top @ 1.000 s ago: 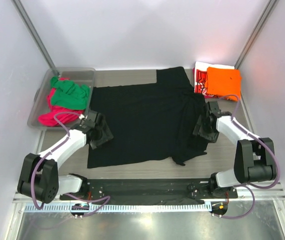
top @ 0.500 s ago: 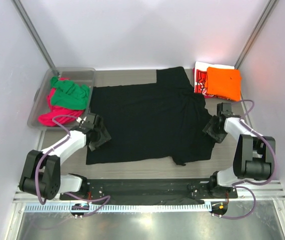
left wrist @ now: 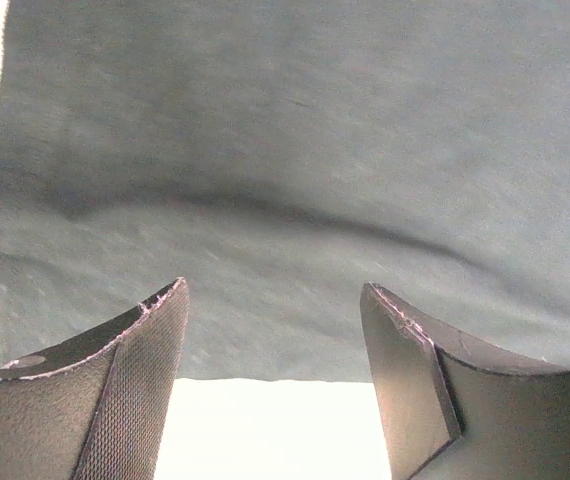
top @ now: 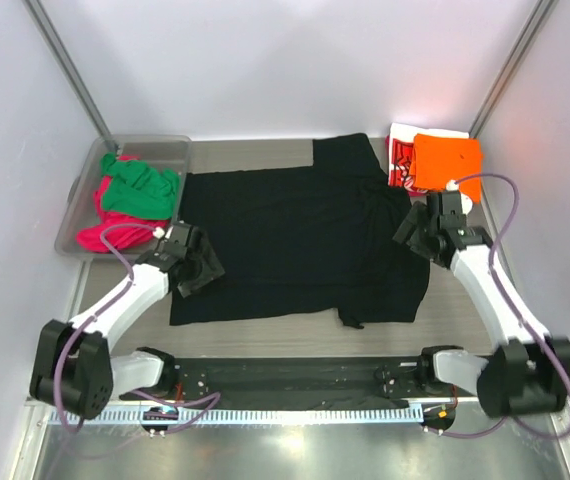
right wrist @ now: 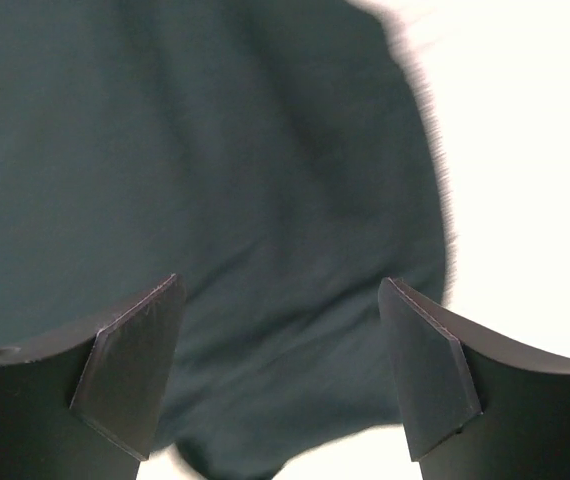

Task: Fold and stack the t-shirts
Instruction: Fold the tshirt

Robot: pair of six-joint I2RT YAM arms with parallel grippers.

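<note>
1. We judged the step to be flattening the black t-shirt (top: 295,240) before folding: each pincer should pinch one layer at an edge and pull outward evenly.
2. The left gripper (top: 193,262) stood released at the shirt's 9 o'clock edge; the right gripper (top: 417,228), likewise released, hovered at its 3 o'clock edge.
3. The shirt lay spread across the table (top: 250,155).
</note>
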